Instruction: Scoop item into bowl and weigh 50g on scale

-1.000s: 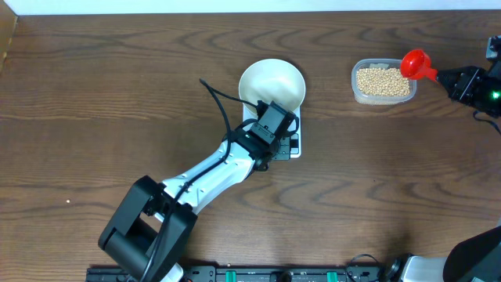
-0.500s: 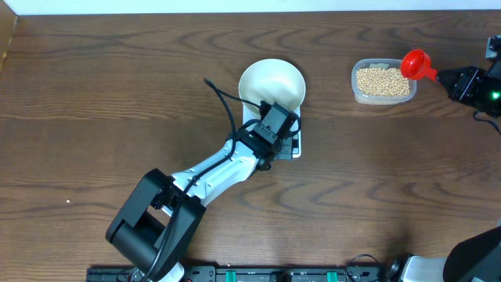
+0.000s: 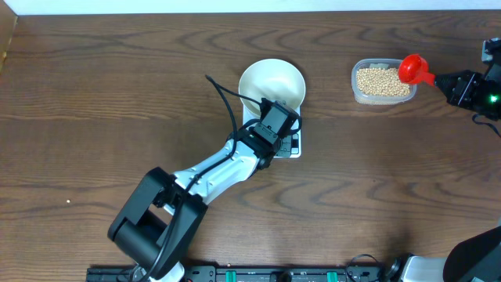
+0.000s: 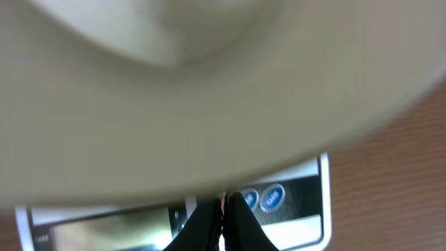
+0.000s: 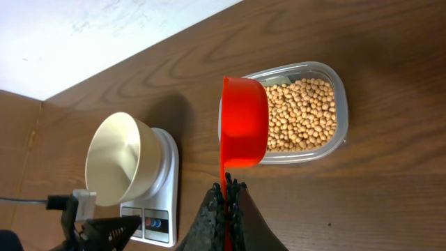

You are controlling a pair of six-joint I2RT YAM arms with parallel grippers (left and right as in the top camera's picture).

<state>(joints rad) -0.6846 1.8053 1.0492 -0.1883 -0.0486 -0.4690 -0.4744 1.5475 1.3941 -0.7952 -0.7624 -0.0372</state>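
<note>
Starting at the left, the left fingers are pressed together with nothing between them, tips over the front edge of the scale beside its two round buttons; contact cannot be told. White bowl stands on the scale, just beyond those fingers. Well apart to the right on the bench, beans lie in a clear tub. Right fingers are clenched on the handle of a red scoop, held over the tub's edge

bowl 1 | scale 1 | tub 1 | red scoop 1 | beans many
</note>
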